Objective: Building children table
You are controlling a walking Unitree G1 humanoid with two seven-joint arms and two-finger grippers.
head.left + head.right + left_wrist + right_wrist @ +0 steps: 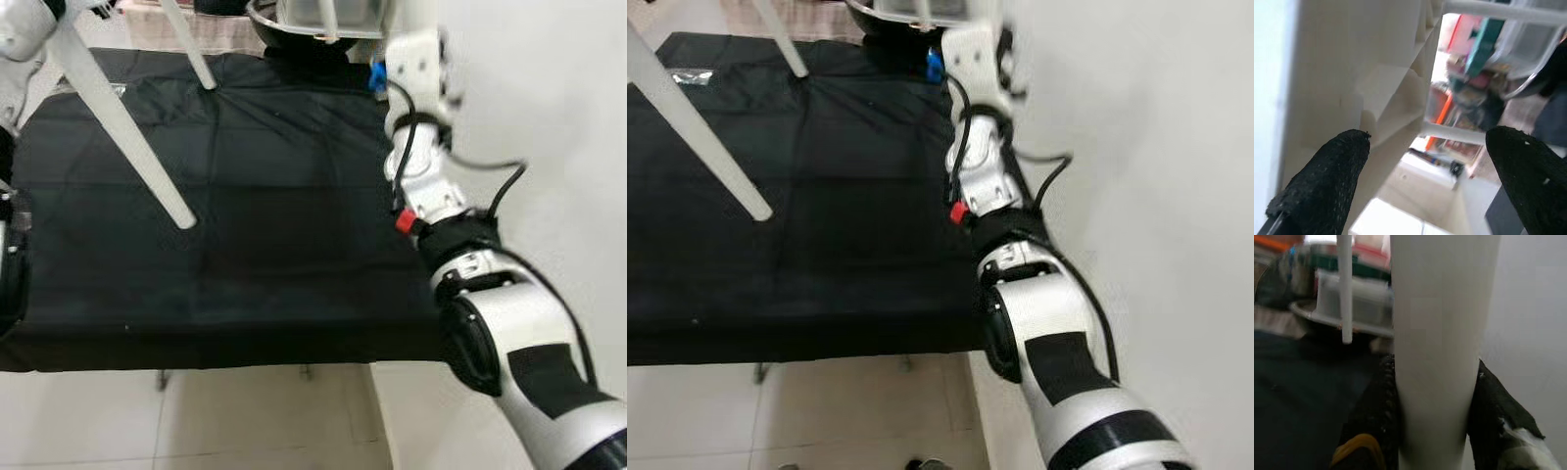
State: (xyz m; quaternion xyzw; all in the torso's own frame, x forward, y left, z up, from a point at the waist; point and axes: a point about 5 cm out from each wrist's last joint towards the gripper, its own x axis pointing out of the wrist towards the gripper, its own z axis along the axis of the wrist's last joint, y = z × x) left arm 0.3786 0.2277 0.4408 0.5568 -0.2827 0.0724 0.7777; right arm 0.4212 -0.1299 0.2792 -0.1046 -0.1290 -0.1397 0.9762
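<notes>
The right gripper [1432, 431] clamps a white table leg [1442, 333] between both fingers, at two o'clock over the black cloth [245, 245]; the left gripper [1425, 161] stands spread beside the white tabletop underside [1352, 73]; two more legs [122, 122] slant at eleven o'clock.

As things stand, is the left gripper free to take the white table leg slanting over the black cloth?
Probably yes: the left gripper is open, beside the white tabletop underside, and nothing covers the table leg over the black cloth.

Even, soft indoor light, head views slightly blurred, both wrist views out of focus with smeared backgrounds.
</notes>
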